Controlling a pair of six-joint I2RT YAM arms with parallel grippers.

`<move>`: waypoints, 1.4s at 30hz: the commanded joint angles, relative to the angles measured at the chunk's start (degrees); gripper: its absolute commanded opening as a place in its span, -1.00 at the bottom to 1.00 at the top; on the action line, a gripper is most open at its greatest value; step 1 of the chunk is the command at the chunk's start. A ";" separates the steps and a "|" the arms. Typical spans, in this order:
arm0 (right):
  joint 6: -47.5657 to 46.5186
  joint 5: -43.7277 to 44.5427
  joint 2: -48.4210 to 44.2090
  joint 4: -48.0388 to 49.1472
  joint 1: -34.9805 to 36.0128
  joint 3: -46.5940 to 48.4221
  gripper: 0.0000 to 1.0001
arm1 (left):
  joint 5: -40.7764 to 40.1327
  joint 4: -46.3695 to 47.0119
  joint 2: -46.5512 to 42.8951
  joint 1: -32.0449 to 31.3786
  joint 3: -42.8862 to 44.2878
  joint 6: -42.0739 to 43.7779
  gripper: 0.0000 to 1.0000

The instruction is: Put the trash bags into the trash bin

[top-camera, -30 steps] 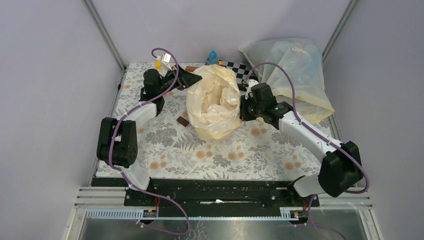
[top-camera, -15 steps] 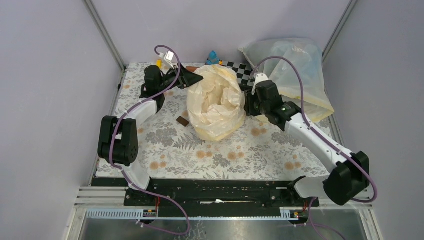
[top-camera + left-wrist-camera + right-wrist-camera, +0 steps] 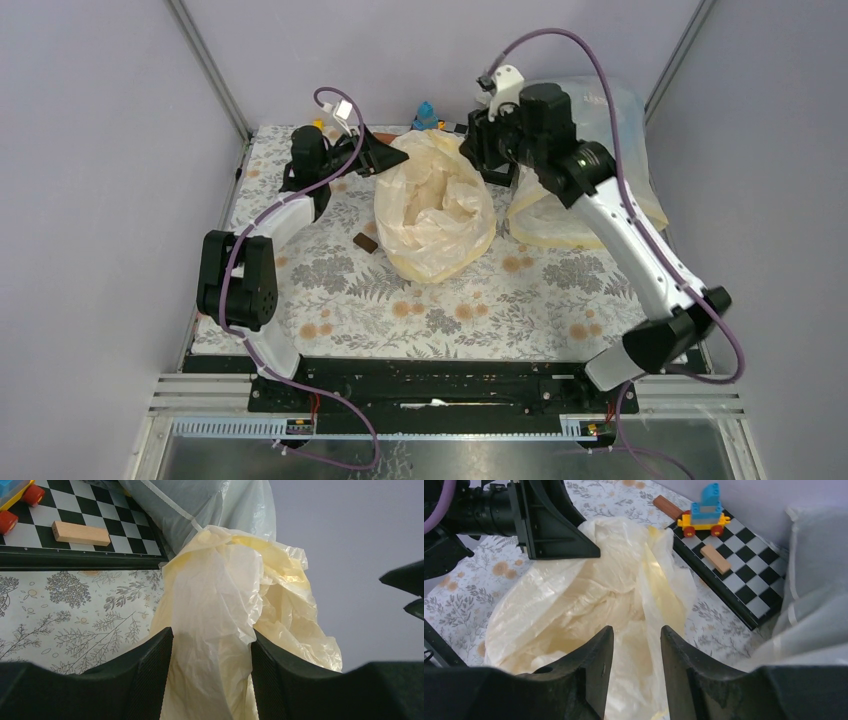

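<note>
A cream-yellow trash bag stands bunched and open-mouthed mid-table, draped over the trash bin, which is hidden under it. My left gripper is at the bag's back-left rim. In the left wrist view its jaws stand apart, with a pale fold of the bag hanging between them. My right gripper is raised over the bag's back-right rim. In the right wrist view it is open, looking down into the bag's mouth, with nothing pinched.
A big whitish-clear sack bulges at the back right, behind the right arm. A checkerboard lies at the back with a toy car and a wooden block. A small brown block lies left of the bag.
My right gripper opened, let go of the bag's right side, and rose toward the back. The bag's right edge settled. The left arm stayed put.
</note>
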 commanded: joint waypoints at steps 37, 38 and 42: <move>-7.12 10.13 23.83 -8.93 0.70 23.47 -1.00 | -1.11 -10.56 -1.28 -1.93 -0.70 9.23 0.15; -7.13 10.31 23.96 -8.67 0.30 23.72 -1.00 | -1.23 -10.61 -1.36 -1.93 -0.79 9.34 0.15; -5.72 9.57 25.52 -8.40 -2.49 25.28 -1.00 | -1.45 -11.00 -1.30 -1.93 -1.05 9.83 0.15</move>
